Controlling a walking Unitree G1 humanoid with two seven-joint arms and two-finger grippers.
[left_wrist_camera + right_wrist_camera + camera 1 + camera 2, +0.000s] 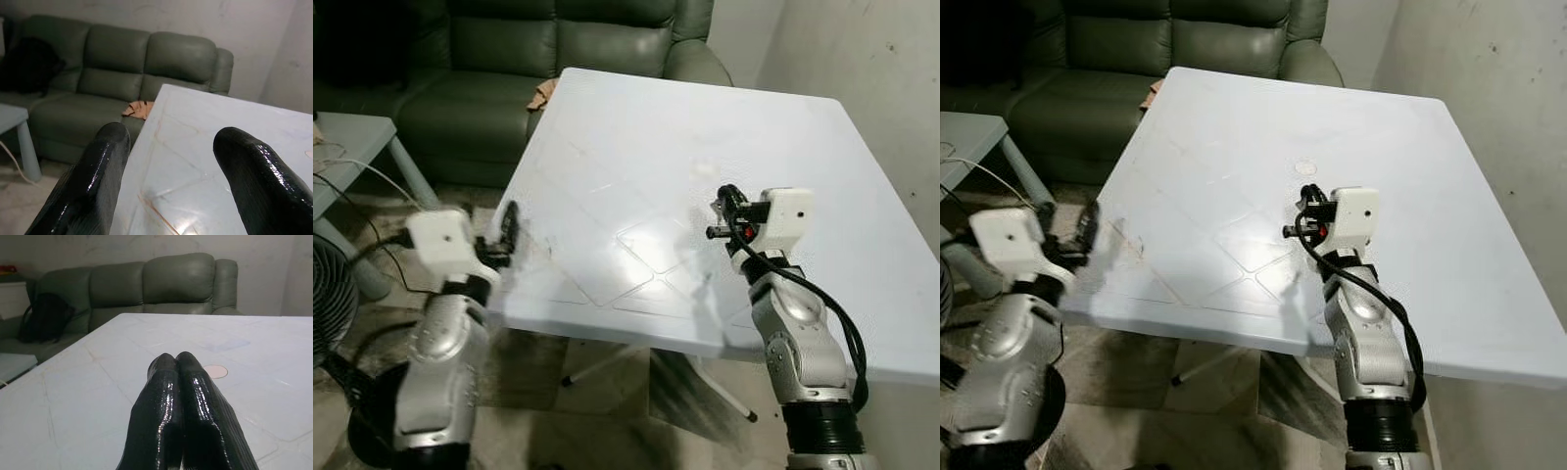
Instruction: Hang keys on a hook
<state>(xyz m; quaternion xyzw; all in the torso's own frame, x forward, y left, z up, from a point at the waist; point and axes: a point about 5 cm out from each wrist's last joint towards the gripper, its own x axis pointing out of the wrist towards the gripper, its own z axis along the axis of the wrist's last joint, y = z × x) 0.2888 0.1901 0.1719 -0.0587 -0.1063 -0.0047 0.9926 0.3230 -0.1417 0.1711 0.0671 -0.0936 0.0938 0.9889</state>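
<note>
No keys or hook can be made out on the white desk (636, 147) — its top shows scuffed lines and a small round mark (215, 371) near the middle. The right hand (722, 211) hovers over the desk's near right part, its two black fingers (181, 396) pressed together with nothing between them. The left hand (509, 230) sits at the desk's near left edge, fingers (100, 171) spread wide apart, holding nothing. Beyond the desk stands a green sofa (509, 59) with a small tan cloth (138, 108) on its seat — a pale side table (347, 137) lies to the left.
</note>
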